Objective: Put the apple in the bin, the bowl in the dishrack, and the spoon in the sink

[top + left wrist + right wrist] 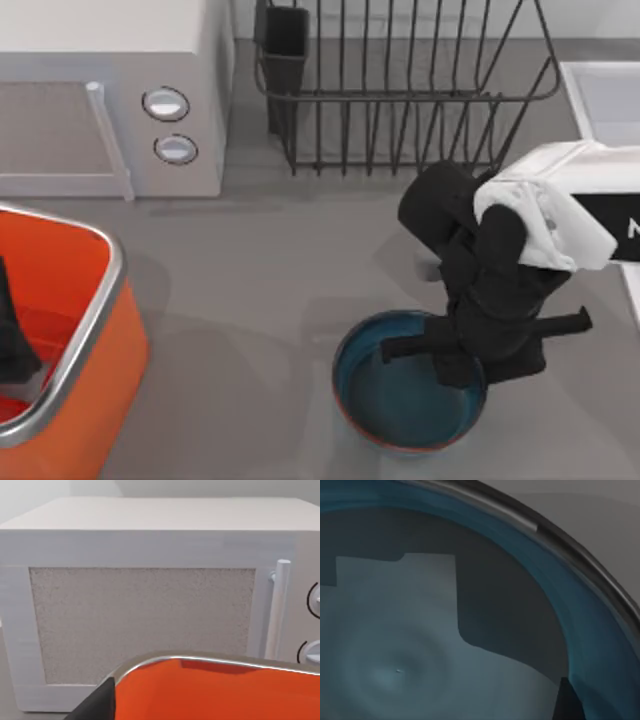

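Bowl (400, 405) deep blue-teal glazed, reddish-brown rim, right gripper (470, 365) over it

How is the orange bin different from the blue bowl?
The bin is orange with a silver rim; the bowl is blue-teal with a reddish-brown edge. The bin is boxy with rounded corners and sits at the table's left; the bowl is round and sits nearer the right. My left arm reaches into the bin, while my right gripper is over the bowl. Both are open on top.
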Controlling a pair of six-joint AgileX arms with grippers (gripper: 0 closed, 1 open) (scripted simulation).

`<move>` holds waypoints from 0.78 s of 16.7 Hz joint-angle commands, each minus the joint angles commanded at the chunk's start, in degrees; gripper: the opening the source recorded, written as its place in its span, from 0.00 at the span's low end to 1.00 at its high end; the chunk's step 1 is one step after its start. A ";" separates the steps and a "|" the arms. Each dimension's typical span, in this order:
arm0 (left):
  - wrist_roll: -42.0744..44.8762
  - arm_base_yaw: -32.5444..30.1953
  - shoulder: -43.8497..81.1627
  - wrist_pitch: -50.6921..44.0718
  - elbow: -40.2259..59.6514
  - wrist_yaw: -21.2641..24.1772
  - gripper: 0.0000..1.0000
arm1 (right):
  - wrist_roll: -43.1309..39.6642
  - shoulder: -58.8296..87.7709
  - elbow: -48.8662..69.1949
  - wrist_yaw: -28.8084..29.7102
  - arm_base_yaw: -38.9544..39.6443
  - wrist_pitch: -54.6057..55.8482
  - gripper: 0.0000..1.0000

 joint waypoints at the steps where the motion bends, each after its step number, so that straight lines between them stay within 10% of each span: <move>1: 0.00 0.00 0.00 0.00 0.00 0.00 1.00 | 0.00 -0.11 0.04 0.03 -0.05 -0.06 0.00; 13: 0.00 0.00 0.00 0.00 0.00 0.00 1.00 | -0.28 -6.78 15.26 0.01 -0.22 -22.03 0.00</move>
